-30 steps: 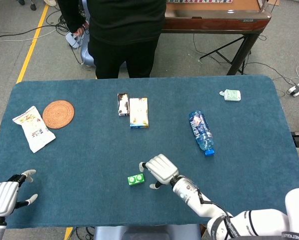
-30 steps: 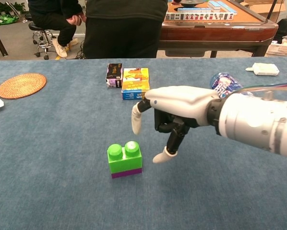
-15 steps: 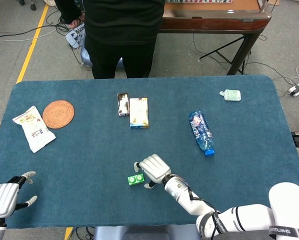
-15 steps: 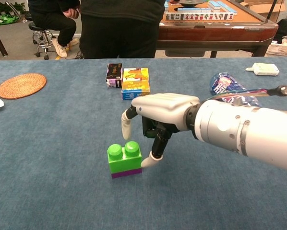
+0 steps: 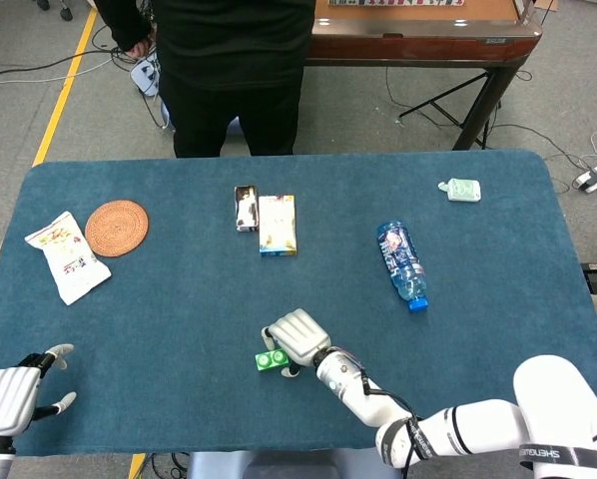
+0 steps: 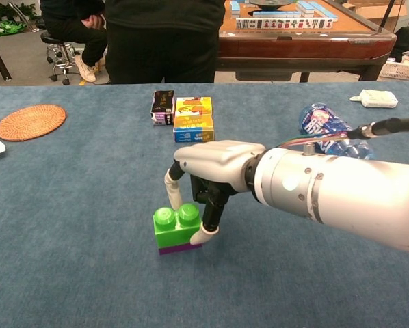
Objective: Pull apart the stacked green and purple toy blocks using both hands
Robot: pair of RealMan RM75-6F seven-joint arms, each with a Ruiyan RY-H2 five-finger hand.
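Observation:
The stacked toy blocks point(image 6: 176, 232), green on top of purple, stand upright on the blue table near its front edge; in the head view the stack point(image 5: 270, 360) peeks out left of my right hand. My right hand point(image 6: 215, 164) point(image 5: 298, 339) hovers over the stack's right side with its fingers spread around it. One fingertip point(image 6: 203, 236) touches the stack's front right edge and another finger hangs down behind the studs. The stack still sits flat on the table. My left hand point(image 5: 6, 396) rests far off at the front left corner, fingers apart and holding nothing.
Two small boxes point(image 5: 267, 220) lie mid-table, a water bottle point(image 5: 402, 263) lies to the right, and a small white-green pack point(image 5: 461, 189) sits far right. A woven coaster point(image 5: 116, 227) and snack bag point(image 5: 66, 256) lie at the left. A person point(image 5: 229, 60) stands behind the table.
My right hand has moved left and down onto the stack; its fingers went from beside the block to straddling it. The stack and my left hand have barely moved.

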